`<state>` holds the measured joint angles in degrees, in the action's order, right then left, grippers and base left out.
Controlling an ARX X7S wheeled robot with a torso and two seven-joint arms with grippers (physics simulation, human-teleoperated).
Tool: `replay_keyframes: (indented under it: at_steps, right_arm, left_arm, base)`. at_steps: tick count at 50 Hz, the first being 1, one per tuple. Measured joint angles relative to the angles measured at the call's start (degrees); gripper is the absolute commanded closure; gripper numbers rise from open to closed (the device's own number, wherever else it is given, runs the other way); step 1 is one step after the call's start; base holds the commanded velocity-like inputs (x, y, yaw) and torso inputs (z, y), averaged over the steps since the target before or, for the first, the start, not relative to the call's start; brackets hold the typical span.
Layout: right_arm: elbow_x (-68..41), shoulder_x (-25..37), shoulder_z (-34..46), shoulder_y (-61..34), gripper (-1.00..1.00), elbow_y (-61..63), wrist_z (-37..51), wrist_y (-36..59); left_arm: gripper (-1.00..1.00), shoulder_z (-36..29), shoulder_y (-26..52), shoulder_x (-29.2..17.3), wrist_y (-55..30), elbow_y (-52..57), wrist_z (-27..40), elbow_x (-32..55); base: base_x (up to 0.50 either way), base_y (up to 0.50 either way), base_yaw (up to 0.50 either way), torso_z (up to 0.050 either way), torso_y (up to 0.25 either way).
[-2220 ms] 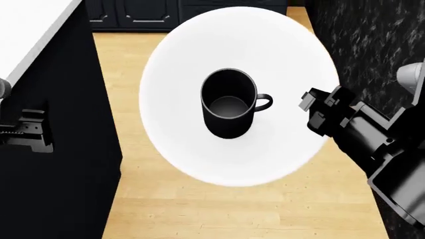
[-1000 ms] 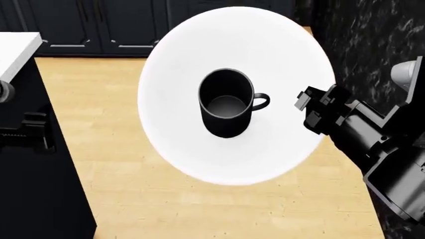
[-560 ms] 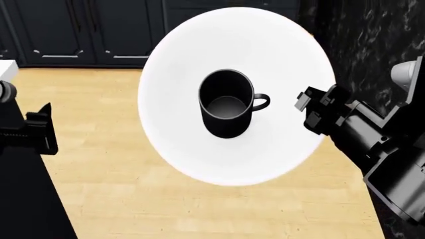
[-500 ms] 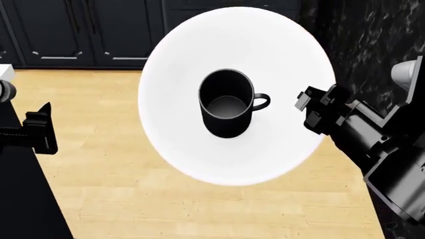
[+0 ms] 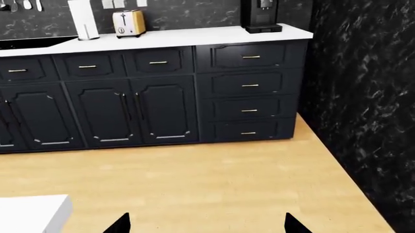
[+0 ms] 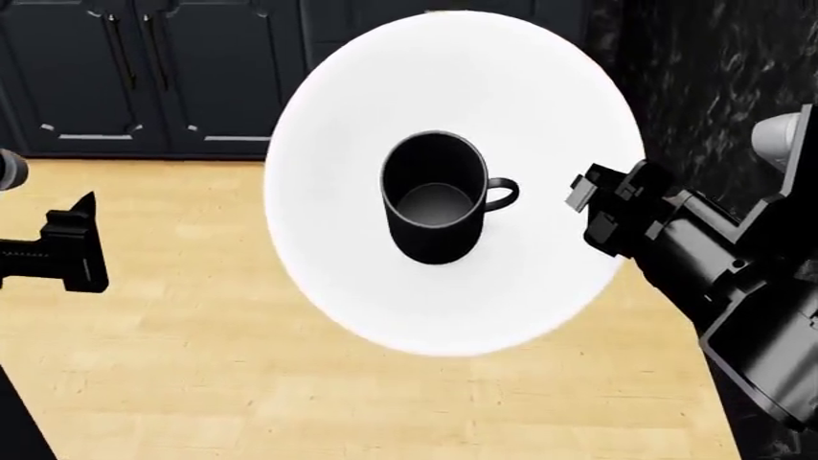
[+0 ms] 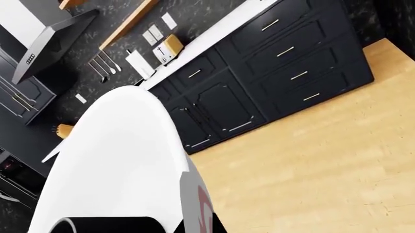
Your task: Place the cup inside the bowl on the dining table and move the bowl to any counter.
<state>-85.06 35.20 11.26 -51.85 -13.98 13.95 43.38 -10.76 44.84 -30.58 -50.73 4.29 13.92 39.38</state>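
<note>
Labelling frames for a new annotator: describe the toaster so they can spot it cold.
Find the white counter running above the dark cabinets along the black marbled wall. The toaster sits on it between a white upright roll and a black coffee machine. It is the only cream, boxy thing there.

1 cup [image 6: 436,196], 1 bowl [image 6: 371,287], 2 grippers: left [image 6: 57,251], right [image 6: 601,206], 1 toaster [image 5: 128,23], 1 counter [image 5: 194,35]

head view looks steeply down, wrist views share cabinets [image 5: 149,104]
</note>
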Motion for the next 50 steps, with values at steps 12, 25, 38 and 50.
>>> replay_keyframes:
  at_steps: [12, 25, 38, 50]
  right_arm:
    - [0.37, -0.05, 0.13, -0.18, 1.0, -0.35, -0.39, -0.38]
    - [0.47, -0.02, 0.16, -0.21, 1.0, -0.41, -0.52, -0.64]
    - [0.37, -0.02, 0.18, -0.3, 1.0, -0.51, -0.59, -0.71]
    - [0.5, -0.27, 0.33, -0.34, 1.0, -0.75, -0.92, -1.0]
  left_arm:
    - [-1.0, 0.01, -0.22, -0.22, 0.23, -0.05, -0.04, 0.05]
    - [-1.0, -0.12, -0.55, -0.02, 0.33, 0.18, 0.37, 0.09]
    - [-1.0, -0.21, -0.28, -0.19, 0.5, -0.12, 0.07, 0.22]
    - [-1.0, -0.16, -0.54, -0.4, 0.99, -0.33, -0.09, 0.19]
  base:
    - [0.5, 0.0, 0.0, 0.0, 0.002]
    - [0.5, 0.0, 0.0, 0.0, 0.002]
    - [0.5, 0.0, 0.0, 0.0, 0.002]
    - [0.5, 0.0, 0.0, 0.0, 0.002]
